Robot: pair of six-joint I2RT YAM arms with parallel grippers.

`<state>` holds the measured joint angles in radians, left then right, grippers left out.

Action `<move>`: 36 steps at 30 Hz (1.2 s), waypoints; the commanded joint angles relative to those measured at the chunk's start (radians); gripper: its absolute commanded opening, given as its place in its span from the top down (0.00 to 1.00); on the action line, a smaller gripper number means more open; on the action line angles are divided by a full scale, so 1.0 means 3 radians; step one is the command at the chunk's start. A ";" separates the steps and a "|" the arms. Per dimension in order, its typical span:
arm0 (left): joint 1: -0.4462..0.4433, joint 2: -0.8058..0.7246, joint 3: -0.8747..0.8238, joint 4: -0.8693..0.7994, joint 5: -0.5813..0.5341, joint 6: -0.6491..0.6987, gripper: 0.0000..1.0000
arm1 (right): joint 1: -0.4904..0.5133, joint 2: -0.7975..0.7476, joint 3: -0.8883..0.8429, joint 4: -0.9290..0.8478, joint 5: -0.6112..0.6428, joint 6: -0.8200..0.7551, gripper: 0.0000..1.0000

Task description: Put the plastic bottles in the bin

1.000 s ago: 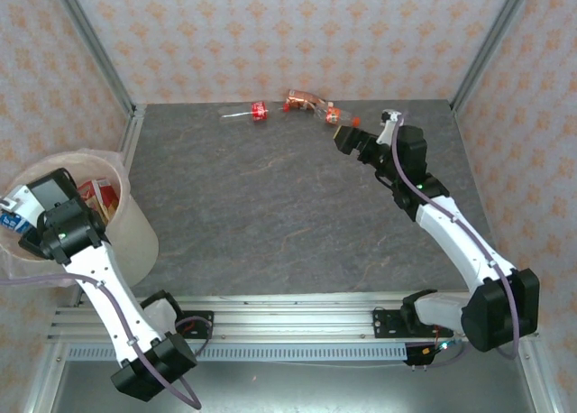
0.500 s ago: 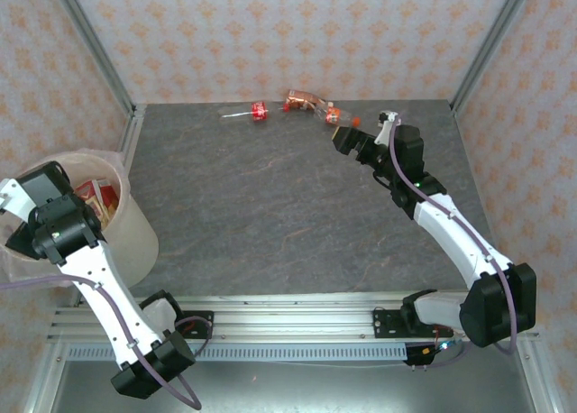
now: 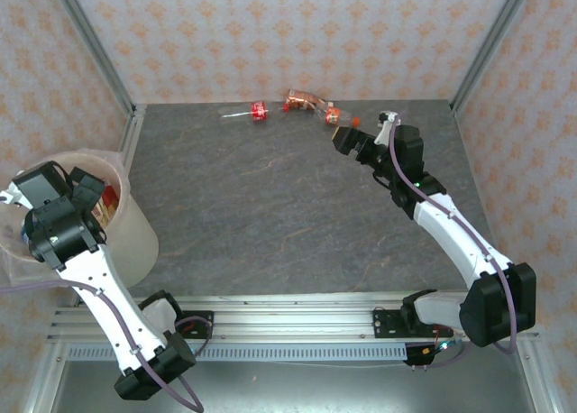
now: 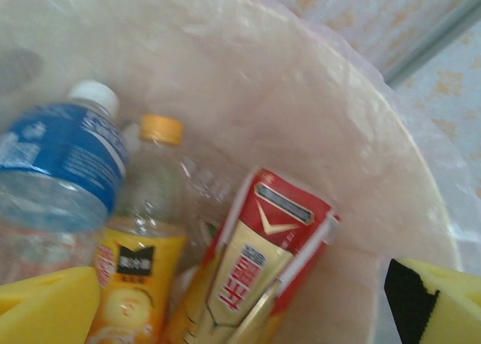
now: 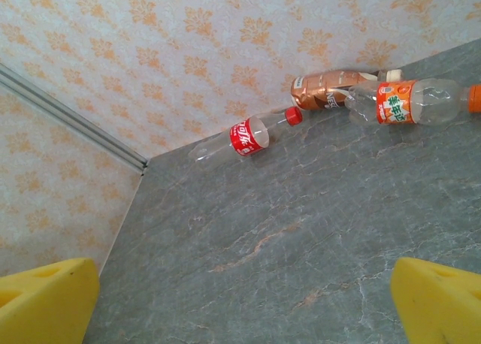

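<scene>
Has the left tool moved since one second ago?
Yes. The left tool has swung to the right, from the left rim of the bin to above its middle.

I see the bin (image 3: pixel 135 237), a wide round pale beige bucket lined with a clear bag, standing upright just beside the counter's (image 3: pixel 270 215) left edge. Inside it I make out a blue-labelled bottle (image 4: pixel 64 167) with a white cap, and a yellow-labelled bottle (image 4: pixel 139 265) with an orange cap touching its side. At the counter's far edge three more lie on their sides: a clear red-labelled bottle (image 5: pixel 248 137), then a brown bottle (image 5: pixel 331 89) touching it, and a clear orange-labelled bottle (image 5: pixel 409 104) touching the brown one.
</scene>
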<state>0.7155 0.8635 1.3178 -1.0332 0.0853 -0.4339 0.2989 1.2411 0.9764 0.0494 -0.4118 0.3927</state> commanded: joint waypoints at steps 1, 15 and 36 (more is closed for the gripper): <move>-0.0002 -0.0138 -0.0041 -0.0220 0.0345 -0.0176 0.00 | -0.0015 0.0036 0.0056 0.0014 0.0002 0.0044 0.01; 0.0002 0.0093 -0.0117 -0.0228 -0.0190 -0.0066 0.00 | -0.0015 0.0039 0.0056 -0.0065 0.0049 0.0028 0.01; -0.0590 0.0259 0.0598 0.0117 0.0518 -0.0452 0.01 | -0.0018 0.0061 0.0038 -0.0095 0.0166 0.0043 0.01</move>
<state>0.5953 0.9730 1.4410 -1.0733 0.1543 -0.4927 0.2989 1.2613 0.9764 0.0223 -0.3843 0.4046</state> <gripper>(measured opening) 0.995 0.993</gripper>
